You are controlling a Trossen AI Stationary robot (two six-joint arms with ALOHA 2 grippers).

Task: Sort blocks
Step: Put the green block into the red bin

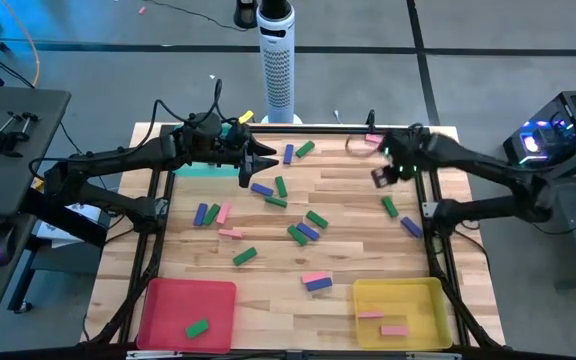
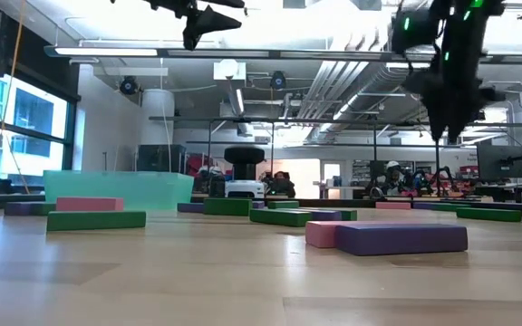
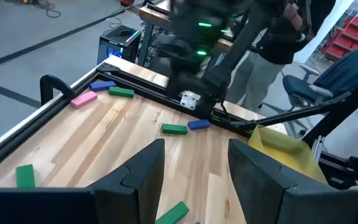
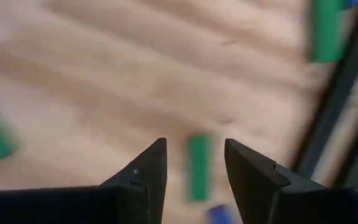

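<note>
Blue, green and pink blocks lie flat and scattered on the wooden table (image 1: 268,290), for instance a green one (image 1: 245,256) and a pink and blue pair (image 1: 316,280). My left gripper (image 1: 268,160) hangs high over the far left of the table, near the teal tray (image 1: 200,170), pointing toward the table's right. It is open and empty (image 3: 194,168). My right gripper (image 1: 386,175) hangs over the far right of the table, pointing steeply down, open and empty (image 4: 194,165). A green block (image 4: 197,167) lies on the table well below its fingers.
A red tray (image 1: 168,300) at the near left holds a green block (image 1: 198,327). A yellow tray (image 1: 418,295) at the near right holds two pink blocks (image 1: 371,314). A black frame (image 1: 436,240) edges the table. A white tower (image 1: 278,60) stands beyond the far edge.
</note>
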